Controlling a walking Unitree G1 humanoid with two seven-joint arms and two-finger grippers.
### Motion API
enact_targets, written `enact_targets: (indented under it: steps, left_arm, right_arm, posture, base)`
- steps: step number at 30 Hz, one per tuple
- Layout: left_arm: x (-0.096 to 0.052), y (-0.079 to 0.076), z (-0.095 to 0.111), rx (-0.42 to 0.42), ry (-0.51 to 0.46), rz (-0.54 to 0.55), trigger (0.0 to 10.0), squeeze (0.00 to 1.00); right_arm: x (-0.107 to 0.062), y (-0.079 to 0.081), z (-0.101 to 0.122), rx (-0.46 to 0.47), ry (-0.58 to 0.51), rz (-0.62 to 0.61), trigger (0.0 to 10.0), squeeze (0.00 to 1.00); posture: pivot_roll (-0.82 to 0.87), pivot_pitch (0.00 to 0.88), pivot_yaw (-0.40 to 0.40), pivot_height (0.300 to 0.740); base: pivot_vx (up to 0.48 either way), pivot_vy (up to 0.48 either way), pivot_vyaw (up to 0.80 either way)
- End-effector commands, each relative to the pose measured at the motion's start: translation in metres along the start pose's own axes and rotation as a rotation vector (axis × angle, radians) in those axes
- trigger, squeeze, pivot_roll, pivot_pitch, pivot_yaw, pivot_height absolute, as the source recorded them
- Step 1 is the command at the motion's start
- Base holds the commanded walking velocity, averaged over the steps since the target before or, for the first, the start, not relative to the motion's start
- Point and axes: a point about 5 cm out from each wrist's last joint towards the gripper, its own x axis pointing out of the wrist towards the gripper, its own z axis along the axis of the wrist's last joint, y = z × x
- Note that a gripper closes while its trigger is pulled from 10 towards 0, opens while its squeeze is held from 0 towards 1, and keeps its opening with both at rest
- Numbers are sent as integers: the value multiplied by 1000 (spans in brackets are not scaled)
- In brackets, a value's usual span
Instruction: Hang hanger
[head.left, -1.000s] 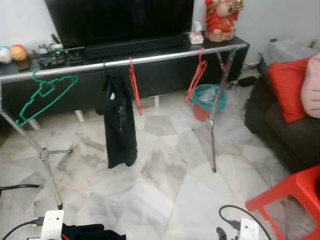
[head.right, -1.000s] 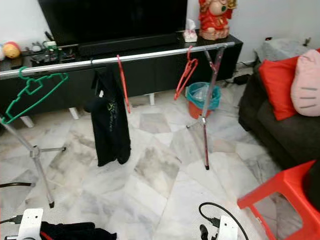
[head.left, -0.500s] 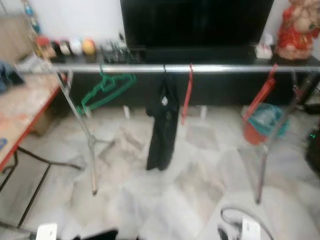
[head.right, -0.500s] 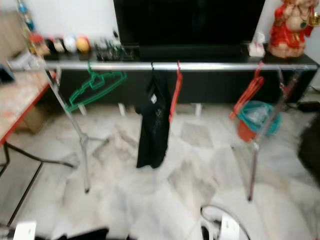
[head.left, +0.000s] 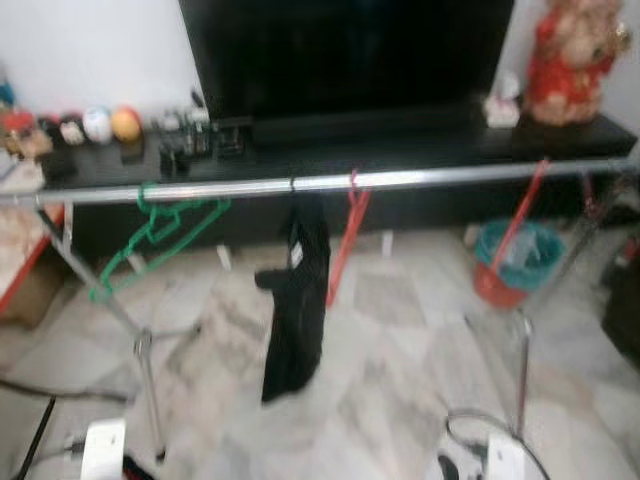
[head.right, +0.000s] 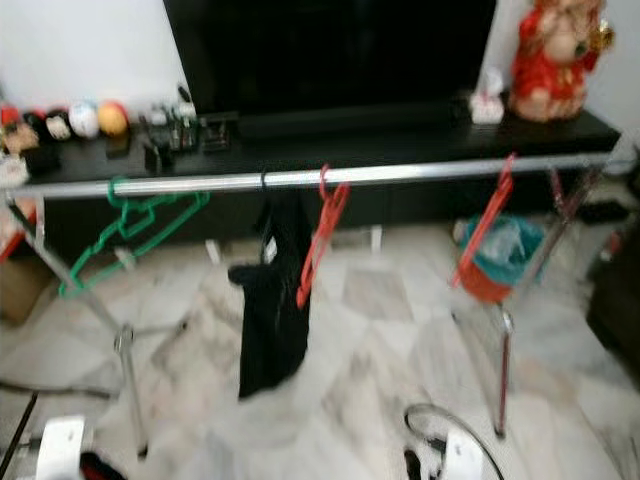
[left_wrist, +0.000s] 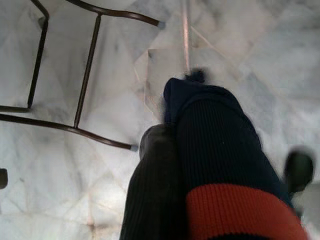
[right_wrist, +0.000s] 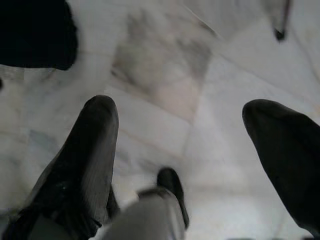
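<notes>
Left pincer (left_wrist: 200, 150) low over marble floor (left_wrist: 260, 45), clamped on dark navy knit garment with red band (left_wrist: 225, 165). Right pincer (right_wrist: 185, 150) spread wide, empty. Beyond: silver metal rail (head.left: 420, 179) carries green wire hanger (head.left: 160, 225), black shirt (head.left: 295, 300), two red plastic hangers (head.left: 345, 235).

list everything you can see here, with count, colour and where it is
silver metal clothes rail: 1, across the room before the TV unit
green plastic hanger: 1, on the rail's left part
black garment: 1, hanging mid-rail
red plastic hangers: 2, one beside the garment, one towards the right end
black TV: 1, on the black low unit
red figurine: 1, unit's right end
teal bucket: 1, floor, right
dark knit cloth with red band: 1, in the left gripper
right gripper: open, above the marble floor
</notes>
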Motion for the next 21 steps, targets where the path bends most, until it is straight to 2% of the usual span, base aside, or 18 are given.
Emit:
enact_targets:
  steps: [1,3,6,8,19,21]
  left_arm:
    - [1,11,2,-2,-5,35,10000,0]
    - [1,11,2,-2,-4,38,10000,0]
    - [0,9,1,8,-4,21,10000,0]
    - [0,7,1,-17,-10,12,10000,0]
    - [0,3,-1,-6,-9,-3,10000,0]
    - [0,2,-1,-6,-9,-4,10000,0]
  right_arm:
    - [2,9,2,-21,-10,33,10000,0]
    - [2,9,3,-26,-12,33,10000,0]
    - [2,10,3,-23,-15,32,10000,0]
    - [2,10,2,28,-16,23,10000,0]
    - [2,10,7,-38,-59,0,10000,0]
    - [2,9,14,-50,-110,-11,10000,0]
  posture:
    - [-31,0,55,740]
    - [-31,0,55,740]
    - [-30,0,54,740]
    - [-30,4,54,740]
    - [-31,10,49,740]
    - [-30,13,46,740]
  base:
    - [480,0,0]
    - [384,0,0]
    - [0,0,598]
    - [0,0,0]
    - [0,0,0]
    - [0,0,0]
